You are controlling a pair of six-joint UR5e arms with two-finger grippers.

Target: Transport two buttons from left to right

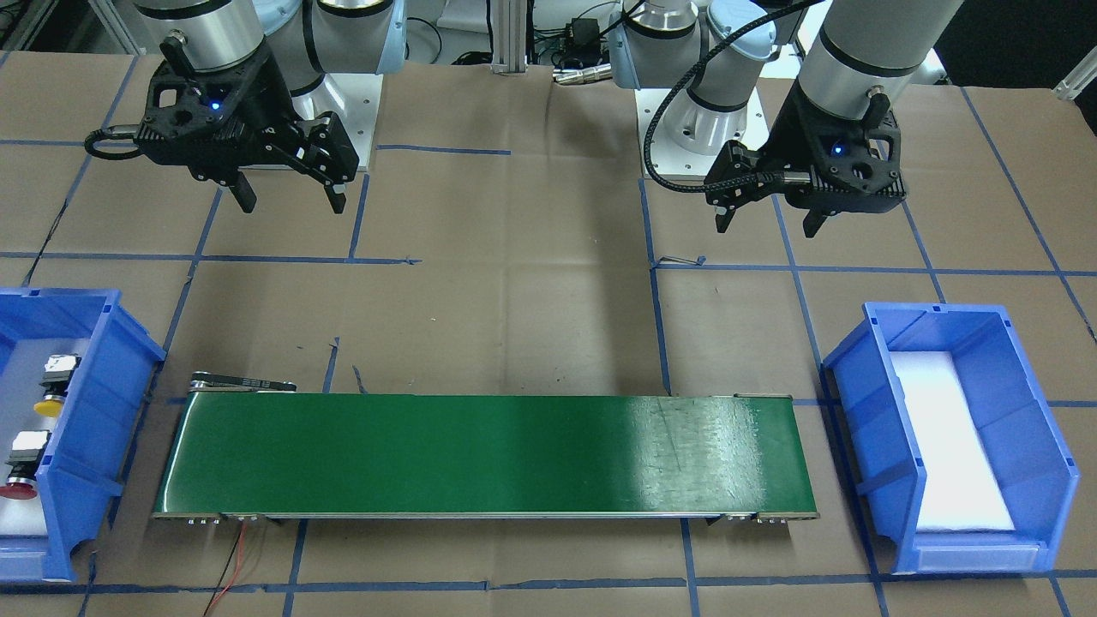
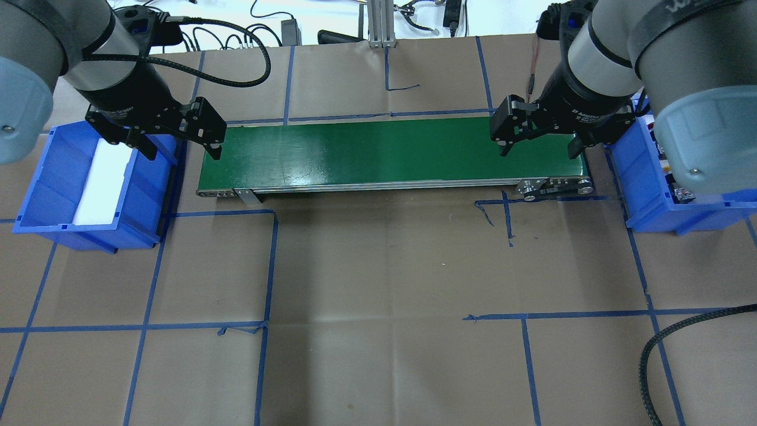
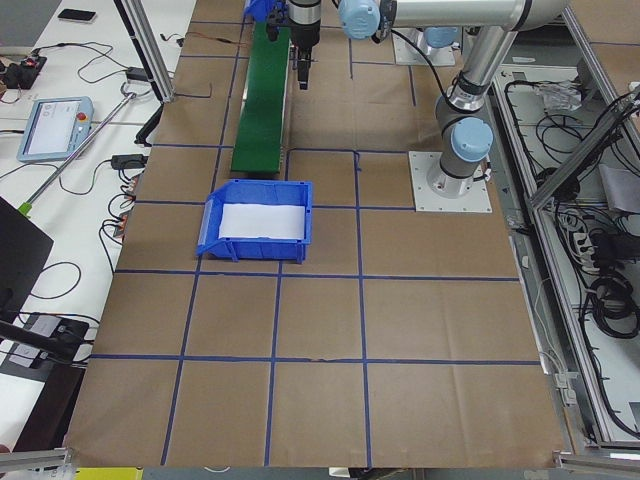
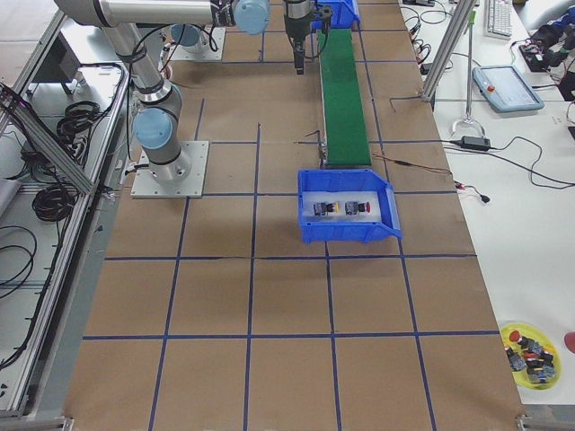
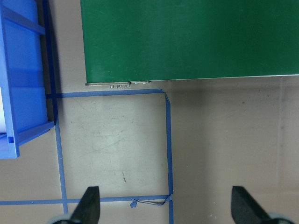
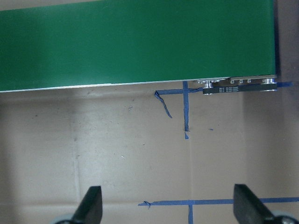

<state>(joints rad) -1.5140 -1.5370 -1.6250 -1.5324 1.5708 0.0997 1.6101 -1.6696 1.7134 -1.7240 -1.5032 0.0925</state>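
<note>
Two buttons lie on white foam in a blue bin (image 1: pixel 107 377) beyond the green conveyor's (image 1: pixel 488 454) end on my right arm's side. One is the yellow-capped button (image 1: pixel 53 387) and the other is the red-capped button (image 1: pixel 20 467). The side view shows the same yellow button (image 4: pixel 322 209) and red button (image 4: pixel 355 208). My right gripper (image 1: pixel 292 206) hangs open and empty above the table, behind that conveyor end and apart from the bin. My left gripper (image 1: pixel 767 230) is open too, empty, near the opposite end. Each wrist view shows bare paper between the left gripper's fingers (image 5: pixel 89 205) and the right gripper's fingers (image 6: pixel 92 205).
A second blue bin (image 1: pixel 866 411), holding only white foam, stands past the conveyor end on my left arm's side. Blue tape lines cross the brown paper table. A black cable (image 2: pixel 650 367) loops in at the near right corner. A yellow dish of parts (image 4: pixel 530 350) sits on a side bench.
</note>
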